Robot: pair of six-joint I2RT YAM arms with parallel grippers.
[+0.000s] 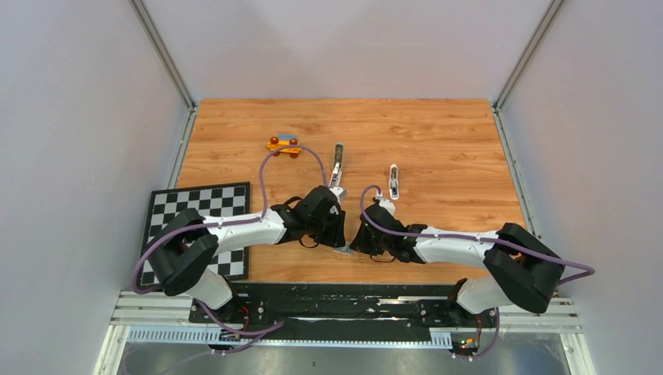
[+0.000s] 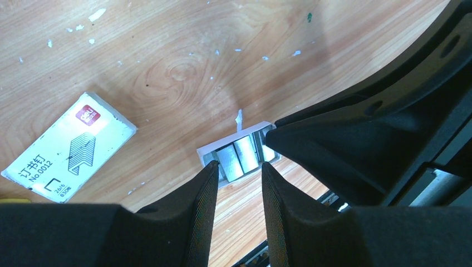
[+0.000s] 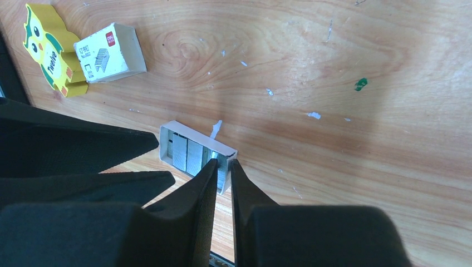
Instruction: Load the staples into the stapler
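The right fingers (image 3: 205, 186) are nearly closed, clamped, it seems, on the end wall of a small open tray (image 3: 165, 142), likely to steady it. The left fingers (image 2: 205, 192) are moderately parted and grasp nothing, straddling the staples (image 2: 236, 157) in that tray, probably lining up a pick. The tray sits at the surface's (image 1: 438, 141) six o'clock edge. Its white box (image 2: 67, 147) lies at nine o'clock. What looks like the stapler (image 1: 337, 166) lies well apart towards twelve o'clock.
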